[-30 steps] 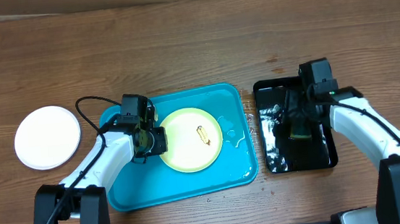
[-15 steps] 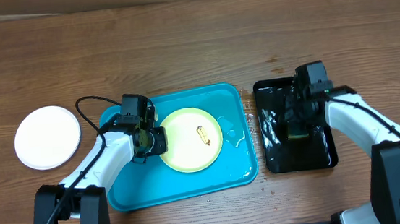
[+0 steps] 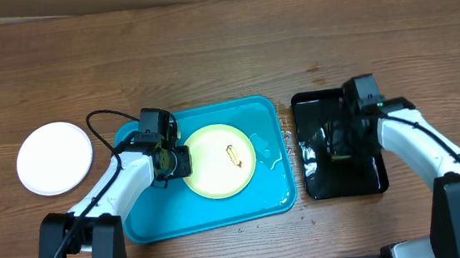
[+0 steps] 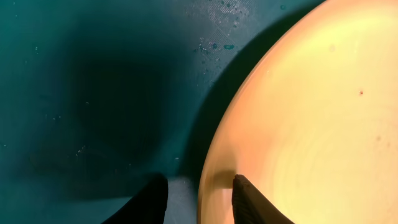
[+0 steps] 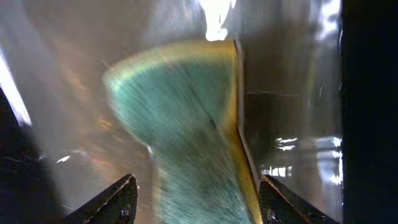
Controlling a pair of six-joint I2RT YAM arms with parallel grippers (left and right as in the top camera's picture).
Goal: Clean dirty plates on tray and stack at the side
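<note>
Left gripper [image 4: 198, 190]: fingers [image 4: 152, 202] apart, straddling left rim of yellow-green plate [image 3: 213, 170]; one over plate, other over tray floor. I cannot tell whether they bite on rim.
Yellow-green plate: flat in middle of blue tray [image 3: 221, 215]; brown smear [image 3: 233, 155] right of its centre.
Right gripper [image 5: 196, 193]: I read it as pinching green-and-yellow sponge [image 5: 180, 106], low over black tray [image 3: 360, 183], well right of plate; view blurred.
Black tray: glossy, just beside blue tray's right rim.
White plate [image 3: 55, 158]: on table [image 3: 206, 47] far left, apart from blue tray and both grippers.
</note>
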